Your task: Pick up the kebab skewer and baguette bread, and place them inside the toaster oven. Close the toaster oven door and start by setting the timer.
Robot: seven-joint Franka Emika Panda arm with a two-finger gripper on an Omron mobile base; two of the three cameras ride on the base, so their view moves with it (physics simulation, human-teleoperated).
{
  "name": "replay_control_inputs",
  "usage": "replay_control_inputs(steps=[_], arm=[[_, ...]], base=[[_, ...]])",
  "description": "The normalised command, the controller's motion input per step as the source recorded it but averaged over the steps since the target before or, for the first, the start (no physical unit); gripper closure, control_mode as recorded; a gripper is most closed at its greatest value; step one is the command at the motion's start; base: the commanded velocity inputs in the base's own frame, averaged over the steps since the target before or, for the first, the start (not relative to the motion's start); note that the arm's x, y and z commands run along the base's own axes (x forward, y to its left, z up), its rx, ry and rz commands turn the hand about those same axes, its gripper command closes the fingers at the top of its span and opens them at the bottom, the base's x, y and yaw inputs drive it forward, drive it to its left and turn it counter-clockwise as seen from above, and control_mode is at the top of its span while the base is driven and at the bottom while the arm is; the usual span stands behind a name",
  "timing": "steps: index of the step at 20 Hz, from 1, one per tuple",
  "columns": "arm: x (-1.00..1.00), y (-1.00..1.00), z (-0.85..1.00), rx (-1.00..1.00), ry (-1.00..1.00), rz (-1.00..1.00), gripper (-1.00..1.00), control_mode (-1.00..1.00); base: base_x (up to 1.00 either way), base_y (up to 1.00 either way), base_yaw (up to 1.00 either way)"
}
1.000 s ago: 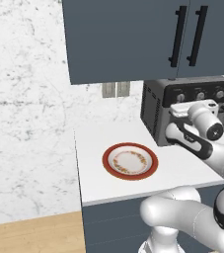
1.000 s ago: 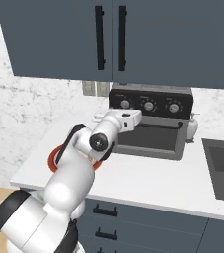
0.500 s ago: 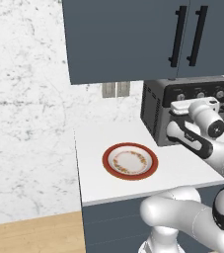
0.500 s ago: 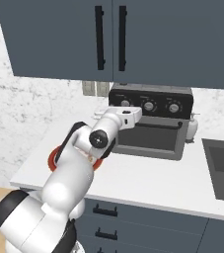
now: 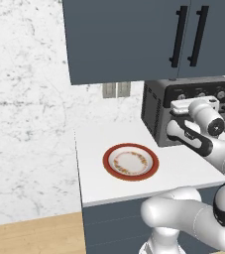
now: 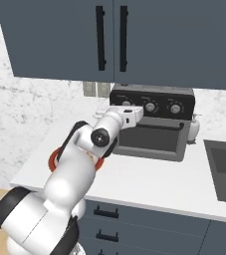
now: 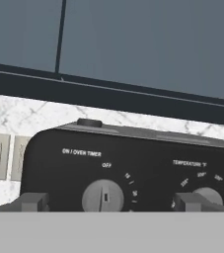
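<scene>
The toaster oven [image 5: 156, 111] stands at the back right of the counter; it also appears as the dark box of the toaster oven [image 6: 154, 94] in the right base view. Its door [image 6: 151, 140] is up and shut, bar handle along the top. My gripper [image 7: 111, 201] is open right in front of the black control strip, its fingertips [image 7: 33, 201] either side of the timer knob [image 7: 102, 195], which points at OFF. From the base, the gripper [image 5: 183, 105] and gripper [image 6: 140, 108] hover at the strip's left end. The kebab skewer and baguette bread are out of view.
A red-rimmed plate [image 5: 113, 171] lies bare on the white counter left of the oven. The temperature knob [image 7: 208, 194] is to the right of the timer. Blue-grey cabinets [image 5: 134, 34] hang overhead; a sink [image 6: 224, 164] lies right of the oven.
The hand has risen a little toward the control strip. The jaws stay wide open; plate and oven have not moved.
</scene>
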Motion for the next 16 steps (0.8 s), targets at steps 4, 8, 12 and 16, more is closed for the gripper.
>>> replay_control_inputs(steps=[4, 8, 12, 16], arm=[[0.05, 0.01, -0.04, 0.0, 0.0, 0.0, -1.0, -1.0], [0.05, 0.0, -0.01, 0.0, 0.0, 0.0, -1.0, -1.0], [0.02, 0.0, -0.02, 0.0, 0.0, 0.0, -1.0, -1.0], [0.04, 0.0, 0.0, 0.0, 0.0, 0.0, -1.0, -1.0]], base=[[0.0, 0.0, 0.0], [0.0, 0.0, 0.0], [0.0, 0.0, 0.0], [0.0, 0.0, 0.0]])
